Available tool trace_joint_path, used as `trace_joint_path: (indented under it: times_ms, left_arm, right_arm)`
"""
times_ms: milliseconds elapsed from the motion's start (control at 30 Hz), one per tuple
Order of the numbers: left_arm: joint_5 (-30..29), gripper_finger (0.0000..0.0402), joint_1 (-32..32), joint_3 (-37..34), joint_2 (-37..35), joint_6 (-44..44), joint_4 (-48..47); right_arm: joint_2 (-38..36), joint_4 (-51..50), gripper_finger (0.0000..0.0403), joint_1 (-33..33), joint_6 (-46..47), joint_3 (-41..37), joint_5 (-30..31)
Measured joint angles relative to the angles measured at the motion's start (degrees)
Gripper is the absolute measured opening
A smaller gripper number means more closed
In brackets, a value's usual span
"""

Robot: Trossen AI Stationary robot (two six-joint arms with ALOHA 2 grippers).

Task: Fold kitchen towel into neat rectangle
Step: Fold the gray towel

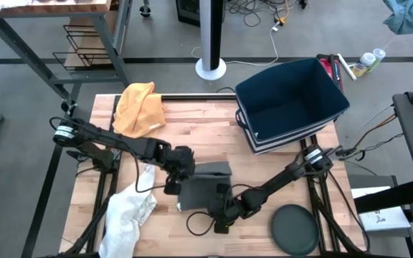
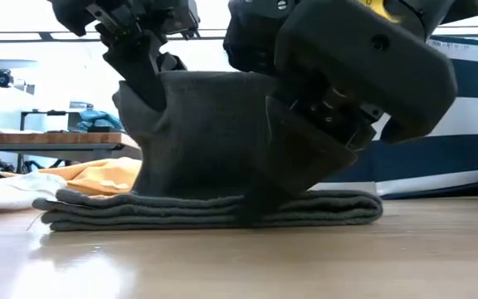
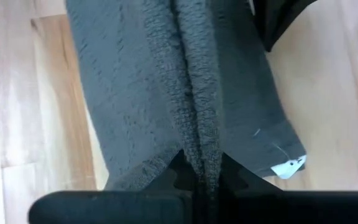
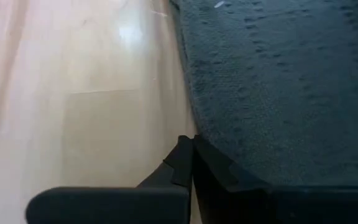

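The dark grey kitchen towel point(image 1: 208, 183) lies at the table's middle as a flat stack of several layers point(image 2: 222, 209). Its top part point(image 2: 206, 133) is drawn up off the stack. My left gripper point(image 1: 176, 183) is at the towel's left side and is shut on a raised fold of it. My right gripper point(image 1: 221, 213) is at the towel's near edge, low over the table and shut on that edge. In the low view the left gripper point(image 2: 143, 79) holds the cloth high, while the right gripper point(image 2: 305, 154) sits lower. My left gripper pinches a bunched fold of the towel point(image 3: 201, 163) between its two fingers, several layers thick. It comes slanting down from the table's left. The held part is lifted, and the rest runs down to the stack on the table. My right gripper is shut at the towel's near edge point(image 4: 199, 144), slanting down from the right. The cloth's border runs in between the fingertips, but how many layers they hold is hidden by the fingers. A flap point(image 2: 305, 133) slopes from the gripper down to the stack.
A yellow cloth point(image 1: 140, 107) lies at the far left of the table. A white cloth point(image 1: 127, 215) hangs over the near left edge. A dark blue bin point(image 1: 289, 104) stands at the far right, and a dark round disc point(image 1: 296, 229) lies at the near right.
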Motion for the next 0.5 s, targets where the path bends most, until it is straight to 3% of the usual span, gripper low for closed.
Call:
trace_joint_path:
  times_ms: [500]
  left_arm:
    - [0.0, 0.0006, -6.7, 0.0, 4.6, -1.4, 4.6]
  right_arm:
    - [0.0, -0.3, 0.0, -0.3, -0.8, 0.0, 0.2]
